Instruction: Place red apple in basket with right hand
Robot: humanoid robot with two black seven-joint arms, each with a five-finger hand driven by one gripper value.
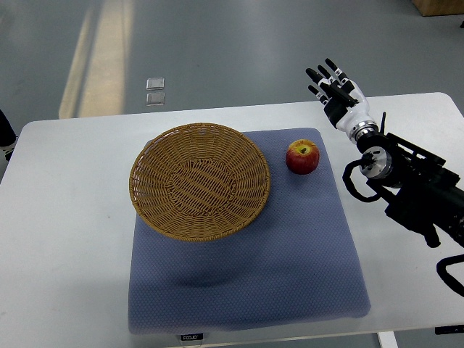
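Fingers [324, 75]: black-tipped, stretched out straight and a little spread, pointing toward the far edge of the surface; they hold nothing
Right hand [335, 90]: white and black, raised above the far right part of the surface, beyond the mat's far right corner; palm apart from the apple
Right arm [409, 181]: comes in from the picture's right edge; black links and looped cables behind a silver wrist joint; it lies over the right side of the surface
Red apple [302, 156]: stands upright on the mat near its far right corner; red with a yellow patch round the stem; just beside the basket's right rim but not touching it; nearer the camera than the hand and to its left
Basket [199, 180]: round, shallow, woven wicker, tan; rests on the far left part of the mat, its left rim reaching past the mat's edge; nothing lies in it
Mat [246, 283]: blue-grey, roughly square, spread over the middle of the surface
Surface [65, 239]: white, with rounded corners; grey floor beyond it
Left side: a dark part shows at the picture's left edge; too little of it shows to tell what it is
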